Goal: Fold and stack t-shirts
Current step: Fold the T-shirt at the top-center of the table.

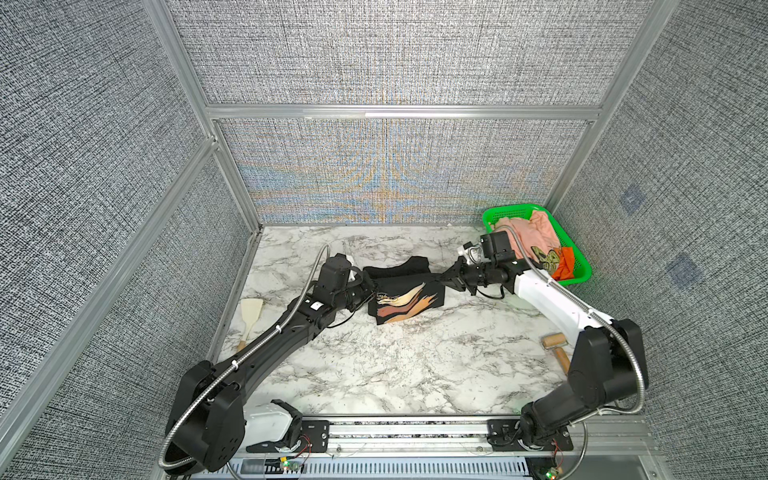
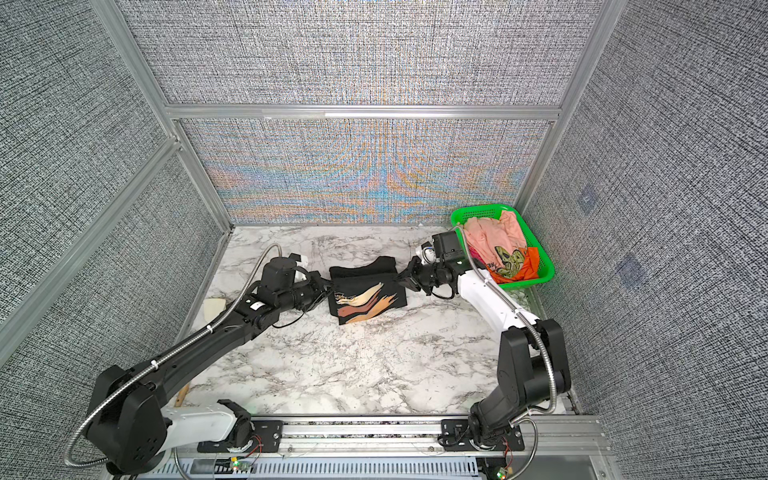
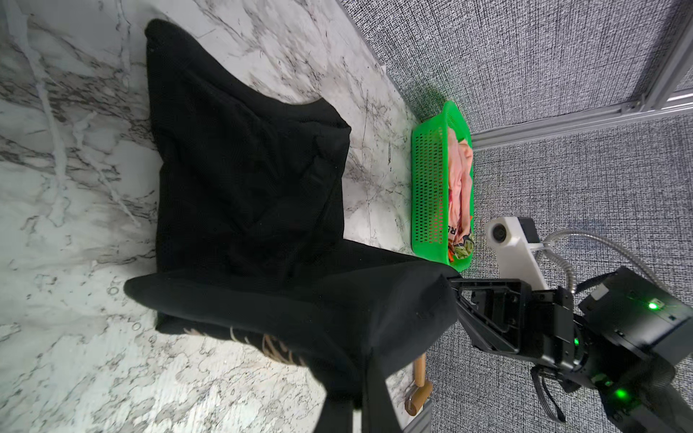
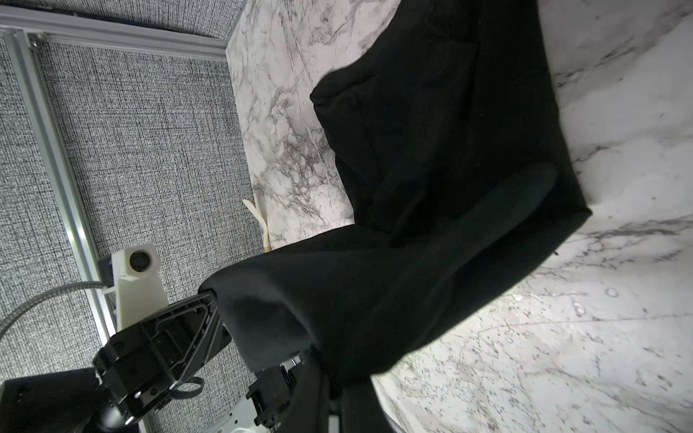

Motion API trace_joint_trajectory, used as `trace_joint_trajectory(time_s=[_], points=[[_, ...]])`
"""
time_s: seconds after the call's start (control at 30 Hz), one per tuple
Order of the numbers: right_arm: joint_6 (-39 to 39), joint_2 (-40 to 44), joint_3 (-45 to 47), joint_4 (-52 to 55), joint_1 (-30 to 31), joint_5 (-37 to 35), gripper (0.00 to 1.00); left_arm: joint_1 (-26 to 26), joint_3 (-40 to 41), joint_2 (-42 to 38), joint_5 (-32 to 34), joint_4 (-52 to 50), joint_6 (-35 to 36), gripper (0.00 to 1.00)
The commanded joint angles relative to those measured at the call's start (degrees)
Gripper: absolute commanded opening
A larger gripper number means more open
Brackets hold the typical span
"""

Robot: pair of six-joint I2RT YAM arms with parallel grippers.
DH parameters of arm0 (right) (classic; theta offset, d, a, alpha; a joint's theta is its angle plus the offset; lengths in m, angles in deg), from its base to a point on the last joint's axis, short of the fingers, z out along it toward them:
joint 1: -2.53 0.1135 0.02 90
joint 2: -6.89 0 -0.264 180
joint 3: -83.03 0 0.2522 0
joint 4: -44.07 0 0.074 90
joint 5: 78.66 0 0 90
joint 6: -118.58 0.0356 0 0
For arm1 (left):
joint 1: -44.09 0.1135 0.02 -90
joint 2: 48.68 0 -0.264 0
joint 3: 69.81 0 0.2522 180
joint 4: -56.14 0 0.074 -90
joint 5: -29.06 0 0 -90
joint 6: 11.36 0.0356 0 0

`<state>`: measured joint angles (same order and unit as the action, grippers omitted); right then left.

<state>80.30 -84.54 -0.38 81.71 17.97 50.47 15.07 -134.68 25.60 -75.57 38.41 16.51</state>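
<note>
Two letters, perhaps "RE", peach tee

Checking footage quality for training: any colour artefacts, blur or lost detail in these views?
Both top views: rainbow moiré on the back wall panel. Left wrist view: black t-shirt crushed dark, nearest cloth blurred. Right wrist view: same.
</note>
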Motion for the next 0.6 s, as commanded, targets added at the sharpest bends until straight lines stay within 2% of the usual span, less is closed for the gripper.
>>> trace_joint_trajectory(time_s=[0.0,0.4,0.57], points=[[2.4,-1.5,-1.8,-5.5,-0.1,-1.1,0.05,0.8,0.7,1.4,-1.3,6.7,-0.8,0.0],[2.8,-12.7,-10.3,-9.2,0.0,-1.1,0.06,5.8,0.2,8.2,-5.0,11.3,-0.4,0.0],[2.2,-17.6,-15.7,-9.3,0.3,-0.4,0.07,7.1,-3.1,13.5,-7.1,11.4,1.5,0.0]])
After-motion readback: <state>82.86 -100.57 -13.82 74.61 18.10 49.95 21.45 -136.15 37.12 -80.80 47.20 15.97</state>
